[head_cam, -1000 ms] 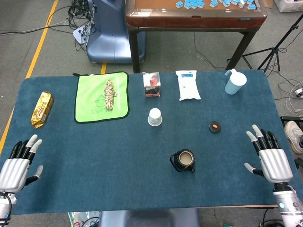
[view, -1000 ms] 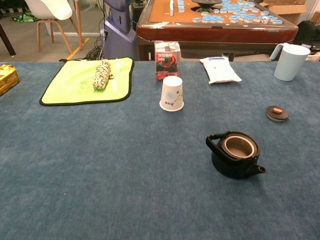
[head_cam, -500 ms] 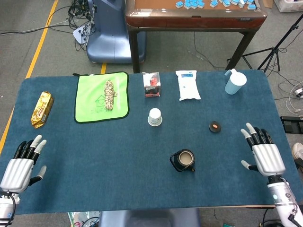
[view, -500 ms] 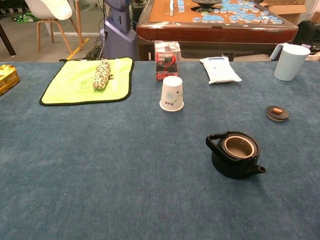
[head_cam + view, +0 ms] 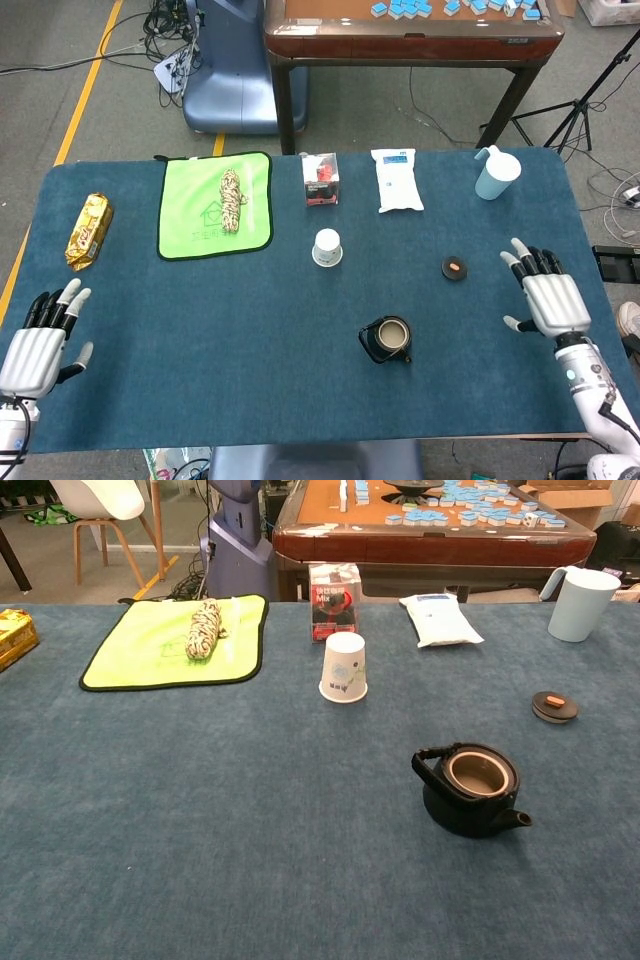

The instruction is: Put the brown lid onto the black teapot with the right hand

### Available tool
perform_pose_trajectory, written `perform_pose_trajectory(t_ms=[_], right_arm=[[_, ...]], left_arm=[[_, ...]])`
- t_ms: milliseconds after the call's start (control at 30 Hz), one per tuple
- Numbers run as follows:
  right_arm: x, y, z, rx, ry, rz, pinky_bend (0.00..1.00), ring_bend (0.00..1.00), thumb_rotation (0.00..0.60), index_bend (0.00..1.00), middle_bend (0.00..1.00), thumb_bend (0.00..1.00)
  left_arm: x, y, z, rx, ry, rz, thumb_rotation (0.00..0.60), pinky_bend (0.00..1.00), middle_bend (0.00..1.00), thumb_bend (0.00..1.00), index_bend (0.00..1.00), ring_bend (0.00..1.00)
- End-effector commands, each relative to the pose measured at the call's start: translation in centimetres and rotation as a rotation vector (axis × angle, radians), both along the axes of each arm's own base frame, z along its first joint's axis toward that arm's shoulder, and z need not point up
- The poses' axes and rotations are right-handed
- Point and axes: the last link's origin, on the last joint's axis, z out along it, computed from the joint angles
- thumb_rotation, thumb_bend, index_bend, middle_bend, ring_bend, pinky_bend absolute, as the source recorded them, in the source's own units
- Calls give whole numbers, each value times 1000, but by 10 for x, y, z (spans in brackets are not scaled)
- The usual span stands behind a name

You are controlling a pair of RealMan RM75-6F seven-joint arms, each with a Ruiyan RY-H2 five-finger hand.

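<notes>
Right hand point(image 5: 545, 296) advanced toward brown lid point(image 5: 455, 268); fingers spread, empty

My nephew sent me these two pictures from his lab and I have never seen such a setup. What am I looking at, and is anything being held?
It is a two-armed robot at a table, each arm ending in a mechanical hand. The head view looks down from above; the chest view looks across the table from lower down and shows no hands. The left hand and right hand both hover open over the blue table cover, holding nothing. On the cover lie a black teapot with no lid on, its brown lid off to one side, an upside-down paper cup, a green mat carrying a rope bundle, a golden snack packet, a white pouch, a small red and black box and a pale blue jug.
</notes>
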Motion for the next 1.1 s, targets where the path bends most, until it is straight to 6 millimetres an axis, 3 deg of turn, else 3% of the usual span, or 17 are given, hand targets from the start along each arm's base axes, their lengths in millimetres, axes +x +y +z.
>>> perform_pose_trajectory(t_ms=[33, 167, 667, 1100], right_arm=[[1, -16, -2, 4, 10, -6, 0, 0, 600, 196, 0, 165], [-4, -32, -9, 15, 22, -28, 0, 0, 600, 260, 0, 165], [-8, -77, -36, 70, 71, -78, 0, 0, 600, 261, 0, 165], [-2, -103, -53, 119, 123, -106, 0, 0, 600, 261, 0, 165]], left_arm=[[-1, 4, 0, -7, 1, 3, 600, 0, 0, 385, 0, 0], [-3, 11, -2, -17, 4, 11, 600, 0, 0, 385, 0, 0], [-12, 34, -7, -56, -3, 36, 600, 0, 0, 385, 0, 0], [-24, 45, -7, -81, -12, 54, 600, 0, 0, 385, 0, 0]])
